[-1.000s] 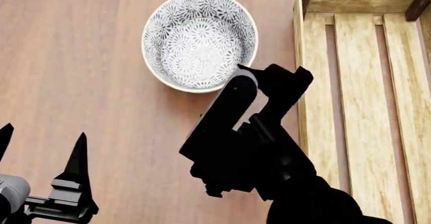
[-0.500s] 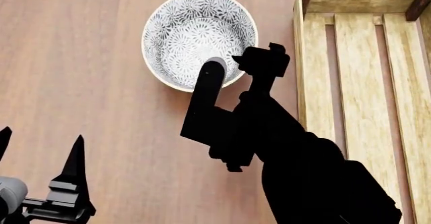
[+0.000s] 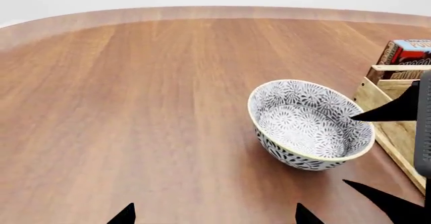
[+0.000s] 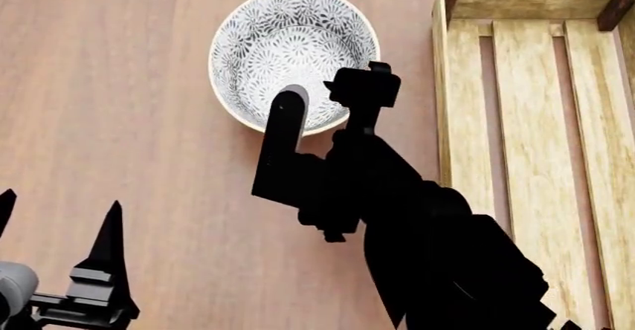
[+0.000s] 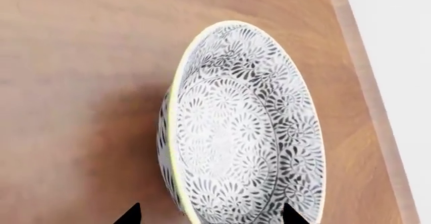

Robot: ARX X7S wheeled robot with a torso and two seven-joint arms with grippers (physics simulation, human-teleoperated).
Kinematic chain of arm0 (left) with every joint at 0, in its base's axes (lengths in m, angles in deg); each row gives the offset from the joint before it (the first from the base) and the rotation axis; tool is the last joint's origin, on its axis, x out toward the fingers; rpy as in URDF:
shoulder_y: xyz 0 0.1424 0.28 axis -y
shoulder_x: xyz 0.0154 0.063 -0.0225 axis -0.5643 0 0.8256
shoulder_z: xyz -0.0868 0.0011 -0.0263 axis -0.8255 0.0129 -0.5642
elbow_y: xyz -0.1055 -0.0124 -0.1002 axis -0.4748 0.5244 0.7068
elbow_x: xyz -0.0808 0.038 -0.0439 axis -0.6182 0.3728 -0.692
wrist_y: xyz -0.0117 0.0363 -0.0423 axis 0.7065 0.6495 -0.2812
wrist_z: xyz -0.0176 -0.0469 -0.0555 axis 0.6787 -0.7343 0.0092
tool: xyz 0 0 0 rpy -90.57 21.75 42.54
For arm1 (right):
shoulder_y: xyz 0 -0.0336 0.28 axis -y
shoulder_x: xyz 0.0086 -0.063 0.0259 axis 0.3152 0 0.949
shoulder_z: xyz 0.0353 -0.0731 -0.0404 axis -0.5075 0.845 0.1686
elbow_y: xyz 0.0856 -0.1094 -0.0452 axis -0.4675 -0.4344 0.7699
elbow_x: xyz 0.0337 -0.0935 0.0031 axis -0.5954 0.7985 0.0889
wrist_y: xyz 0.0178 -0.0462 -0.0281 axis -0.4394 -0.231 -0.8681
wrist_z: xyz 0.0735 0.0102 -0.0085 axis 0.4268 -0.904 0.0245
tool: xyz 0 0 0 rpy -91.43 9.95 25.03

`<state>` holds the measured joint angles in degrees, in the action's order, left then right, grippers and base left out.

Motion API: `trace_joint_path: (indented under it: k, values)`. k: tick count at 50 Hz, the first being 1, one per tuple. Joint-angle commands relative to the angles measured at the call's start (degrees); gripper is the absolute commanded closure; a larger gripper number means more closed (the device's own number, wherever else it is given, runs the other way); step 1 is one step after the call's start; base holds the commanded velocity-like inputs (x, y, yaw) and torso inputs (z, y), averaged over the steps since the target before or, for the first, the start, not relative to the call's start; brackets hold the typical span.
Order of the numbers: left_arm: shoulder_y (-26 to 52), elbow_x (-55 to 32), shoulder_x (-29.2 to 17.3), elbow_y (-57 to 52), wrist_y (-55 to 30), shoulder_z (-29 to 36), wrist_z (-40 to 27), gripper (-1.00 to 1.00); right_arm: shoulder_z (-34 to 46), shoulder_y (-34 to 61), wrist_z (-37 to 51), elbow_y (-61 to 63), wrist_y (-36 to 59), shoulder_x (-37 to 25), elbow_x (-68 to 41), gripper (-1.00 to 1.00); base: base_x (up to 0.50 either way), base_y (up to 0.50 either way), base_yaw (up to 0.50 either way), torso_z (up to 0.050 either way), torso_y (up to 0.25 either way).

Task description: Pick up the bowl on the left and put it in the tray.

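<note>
Your right gripper (image 5: 209, 215) has advanced to the bowl (image 4: 294, 59), jaws apart, tips straddling its near rim at 6 o'clock, so the grasp looks about ready. Bowl sits on the desk (image 4: 119, 107), the tray (image 4: 516, 151) at its 3 o'clock. Left gripper (image 4: 59, 233) idles low, jaws apart.

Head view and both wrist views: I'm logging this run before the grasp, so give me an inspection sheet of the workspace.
Surface: brown wooden table, nothing spilled.
Job's things: patterned bowl upright on the table, left of the slatted wooden tray; apart from it.
Clutter: box beyond the tray.
Grippers: right gripper open, fingers either side of the bowl's near rim, not closed on it; left gripper open, well short of the bowl.
Cables: nothing seen.
Surroundings: plain pale backdrop beyond the table edge.
</note>
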<state>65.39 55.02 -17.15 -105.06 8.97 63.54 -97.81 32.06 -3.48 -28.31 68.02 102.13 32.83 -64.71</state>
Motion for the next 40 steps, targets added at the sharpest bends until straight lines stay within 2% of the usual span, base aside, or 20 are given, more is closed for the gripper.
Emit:
trace_joint_path:
  k: [1,9,10,28,40]
  values:
    - [-0.1,0.5,0.7,-0.3,-0.1,-1.9,1.1,-1.0,0.3,-0.3,-1.2,-7.2,-4.5,5.1,1.4,-1.0,0.0,0.0,0.0,0.0,0.0]
    - [-0.2,0.5,0.5,0.3,0.5,-2.0,1.1,-1.0,-0.3,0.1,1.6,-13.3,-7.1,7.0,1.8,-1.0,0.0,0.0,0.0,0.0,0.0]
    - [-0.2,0.4,0.5,0.3,0.5,-2.0,1.1,-1.0,0.0,0.2,0.5,-14.0,-7.9,7.0,1.5,1.0,0.0,0.0,0.0,0.0,0.0]
    - [-0.2,0.5,0.3,0.6,0.8,-1.4,0.6,-1.0,-0.6,0.5,0.5,-8.7,-4.7,4.2,1.9,1.0,0.0,0.0,0.0,0.0,0.0]
    - [-0.3,-0.2,0.1,-1.3,0.0,-1.4,-0.2,-1.0,-3.5,5.5,-4.4,14.1,9.3,-3.2,2.5,1.0,0.0,0.0,0.0,0.0,0.0]
